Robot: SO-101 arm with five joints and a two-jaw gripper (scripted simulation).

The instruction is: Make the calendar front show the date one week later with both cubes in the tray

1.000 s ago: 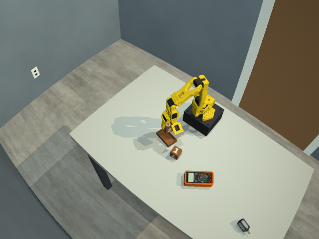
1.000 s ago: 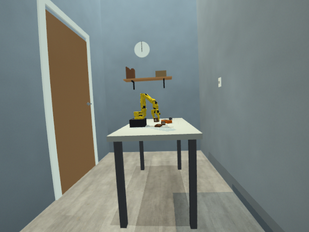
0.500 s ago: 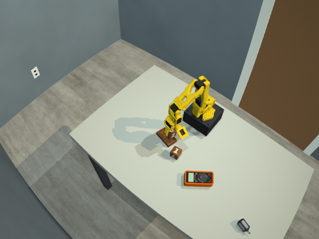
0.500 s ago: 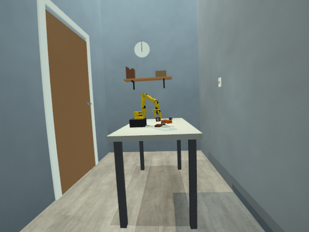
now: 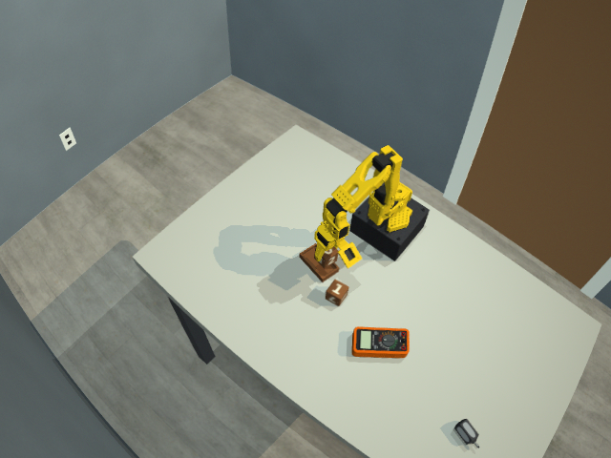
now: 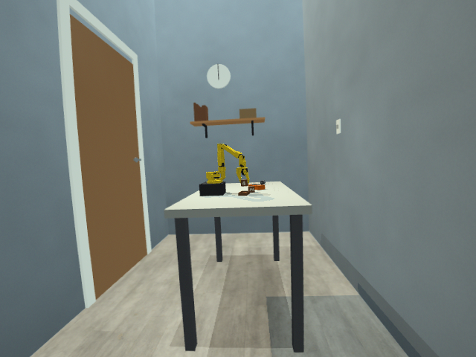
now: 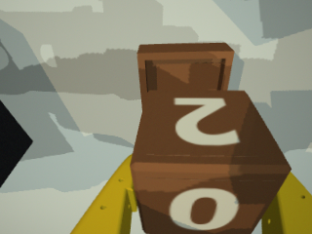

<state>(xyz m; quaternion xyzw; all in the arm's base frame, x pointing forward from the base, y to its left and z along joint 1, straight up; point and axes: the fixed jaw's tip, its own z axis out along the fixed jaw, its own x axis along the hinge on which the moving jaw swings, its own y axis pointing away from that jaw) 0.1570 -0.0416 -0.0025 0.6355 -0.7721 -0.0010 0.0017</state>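
Observation:
My gripper (image 5: 331, 256) is shut on a brown wooden cube (image 7: 207, 161) that shows a white 2 on one face and a 0 on another in the wrist view. It holds the cube just above the brown calendar tray (image 5: 316, 262), whose hollow shows beyond the cube in the wrist view (image 7: 185, 70). The held cube also shows in the side view (image 6: 243, 183). A second brown cube (image 5: 337, 291) with a 1 on top lies on the table right of the tray, outside it.
An orange multimeter (image 5: 380, 342) lies nearer the table's front. A small dark clip-like object (image 5: 467, 431) sits by the front right edge. The arm's black base (image 5: 389, 225) stands behind the tray.

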